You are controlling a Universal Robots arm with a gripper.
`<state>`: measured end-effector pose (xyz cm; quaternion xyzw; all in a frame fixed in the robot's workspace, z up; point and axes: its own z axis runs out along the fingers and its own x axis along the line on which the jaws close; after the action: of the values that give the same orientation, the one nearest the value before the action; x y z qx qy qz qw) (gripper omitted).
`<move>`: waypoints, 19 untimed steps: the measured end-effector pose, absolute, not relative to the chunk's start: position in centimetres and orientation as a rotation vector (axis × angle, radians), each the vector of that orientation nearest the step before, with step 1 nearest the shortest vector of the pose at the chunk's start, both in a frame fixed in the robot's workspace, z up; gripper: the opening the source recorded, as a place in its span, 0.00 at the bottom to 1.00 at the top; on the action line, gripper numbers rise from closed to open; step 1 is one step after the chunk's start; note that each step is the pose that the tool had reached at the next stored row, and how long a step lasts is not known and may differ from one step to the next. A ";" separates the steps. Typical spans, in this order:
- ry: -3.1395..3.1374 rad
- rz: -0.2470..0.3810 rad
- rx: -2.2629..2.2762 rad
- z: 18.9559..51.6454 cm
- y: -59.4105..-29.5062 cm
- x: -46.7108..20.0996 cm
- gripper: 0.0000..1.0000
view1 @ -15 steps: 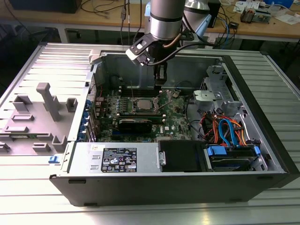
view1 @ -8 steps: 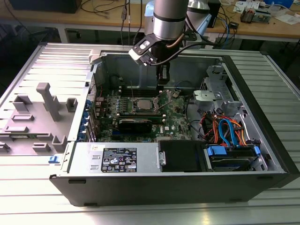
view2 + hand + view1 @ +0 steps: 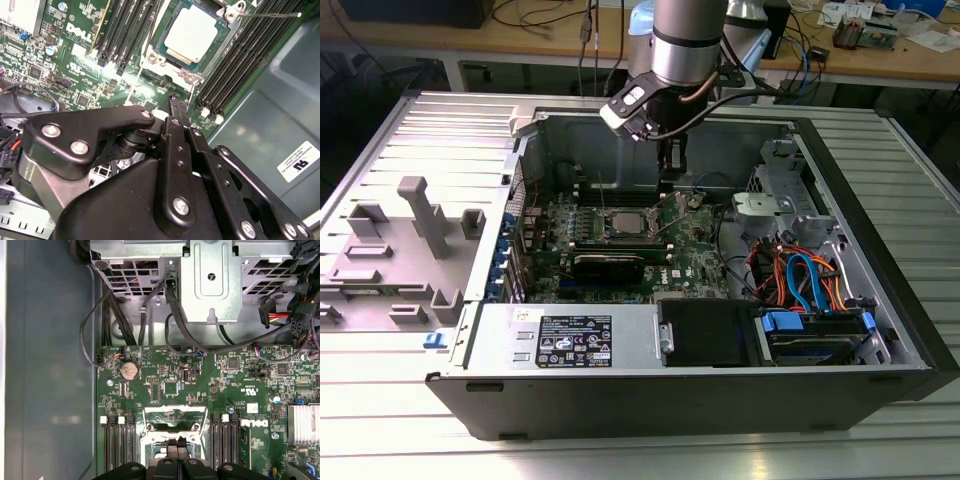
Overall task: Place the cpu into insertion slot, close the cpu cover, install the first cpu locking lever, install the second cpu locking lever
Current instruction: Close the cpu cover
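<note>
- Risk: the fingers (image 3: 173,120), drawn together with nothing between them, hang just beside the insertion slot (image 3: 161,47). A skewed push from there could bring the cpu cover (image 3: 175,408), which seems raised off the slot, down crooked.
- One locking lever (image 3: 265,15) juts free from the slot's corner and could snag or bend.
- The cpu (image 3: 192,32) is a flat square with a matte silvery-grey top. It lies level inside the slot, ringed by a dark edge.
</note>
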<state>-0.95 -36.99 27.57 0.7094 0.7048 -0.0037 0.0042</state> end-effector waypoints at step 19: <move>2.208 -0.012 2.223 27.6 -37.0 0.2 0.11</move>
<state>0.15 -36.97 27.57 0.7095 0.7047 -0.0037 0.0042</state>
